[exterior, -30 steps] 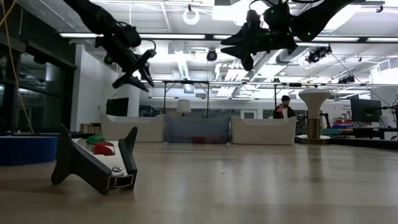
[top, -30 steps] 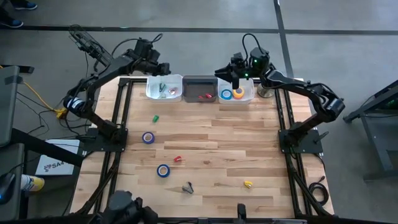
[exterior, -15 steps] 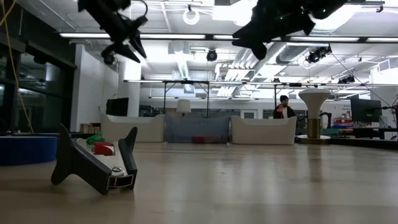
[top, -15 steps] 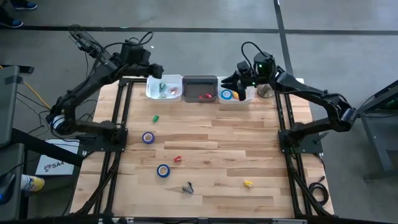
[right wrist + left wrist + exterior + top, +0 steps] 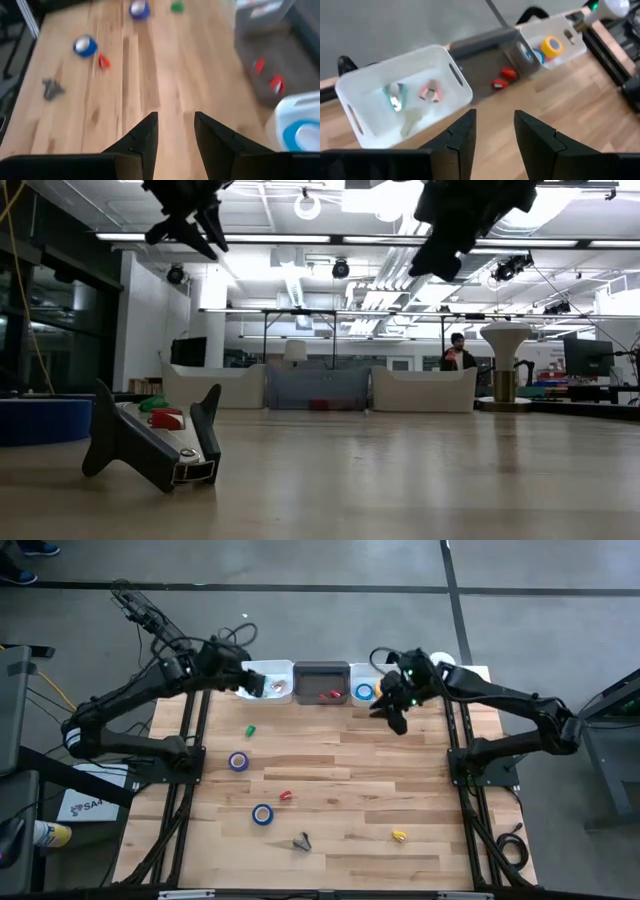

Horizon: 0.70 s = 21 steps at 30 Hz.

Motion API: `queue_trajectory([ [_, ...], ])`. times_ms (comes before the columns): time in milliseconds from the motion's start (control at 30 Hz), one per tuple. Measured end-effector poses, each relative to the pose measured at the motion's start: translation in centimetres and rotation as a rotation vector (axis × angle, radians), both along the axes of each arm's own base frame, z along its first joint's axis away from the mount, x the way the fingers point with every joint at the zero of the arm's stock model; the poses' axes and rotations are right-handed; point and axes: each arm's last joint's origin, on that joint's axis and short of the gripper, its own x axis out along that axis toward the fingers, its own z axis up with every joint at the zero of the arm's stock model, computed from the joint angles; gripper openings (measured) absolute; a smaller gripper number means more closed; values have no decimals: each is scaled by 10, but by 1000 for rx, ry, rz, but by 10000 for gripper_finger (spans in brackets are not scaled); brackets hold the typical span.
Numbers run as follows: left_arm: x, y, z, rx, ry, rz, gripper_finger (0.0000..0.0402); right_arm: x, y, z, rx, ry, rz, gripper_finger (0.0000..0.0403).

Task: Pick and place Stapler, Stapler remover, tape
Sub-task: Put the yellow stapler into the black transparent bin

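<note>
Both grippers hang open above the table's far end, with nothing between their fingers. My left gripper [image 5: 255,687] [image 5: 492,135] is over the left white bin [image 5: 283,672], which holds a teal-and-silver and a pink stapler remover [image 5: 430,92]. My right gripper [image 5: 395,720] [image 5: 175,137] is over bare wood just in front of the right white bin [image 5: 400,692], where blue and yellow tape [image 5: 551,46] lie. A purple tape roll [image 5: 238,761], a blue tape roll [image 5: 262,814] and a grey stapler remover [image 5: 302,841] [image 5: 150,442] lie flat on the table.
A grey bin [image 5: 321,670] with small red pieces [image 5: 502,79] stands between the two white bins. Small green [image 5: 250,729], red [image 5: 286,796] and yellow [image 5: 399,836] pieces lie on the wood. Black frame rails run along the left and right edges. The table's middle is bare.
My left gripper has swung from behind the bins toward the near edge, rising, and now hangs over the left white bin. My right gripper has come from above the right white bin toward the near edge, out over the table, and has turned. Nothing on the table has moved.
</note>
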Motion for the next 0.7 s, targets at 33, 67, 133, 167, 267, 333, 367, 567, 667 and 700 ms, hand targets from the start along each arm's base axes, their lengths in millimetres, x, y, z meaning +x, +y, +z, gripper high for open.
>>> queue_trajectory([
  [33,2,-5,0,1,4,-10,131,0,5,-2,6,30,3,119],
  [67,4,-9,-1,3,8,-20,131,1,10,-3,12,58,1,119],
  [133,8,-18,-1,16,22,-39,131,1,19,-7,21,117,-13,119],
  [167,9,-22,-1,25,26,-52,131,2,24,-8,23,148,-21,119],
  [267,14,-34,-1,46,33,-91,131,3,41,-12,35,217,-23,119],
  [333,16,-41,-1,52,43,-126,131,4,54,-13,39,251,-6,119],
  [367,16,-44,-2,51,54,-144,131,5,60,-14,41,269,-1,119],
  [567,14,-61,-8,29,135,-234,131,5,95,-17,136,344,9,120],
  [667,13,-69,-10,23,169,-274,131,5,112,-17,198,378,-2,130],
  [700,13,-71,-11,22,180,-285,131,4,118,-18,218,399,-5,136],
])
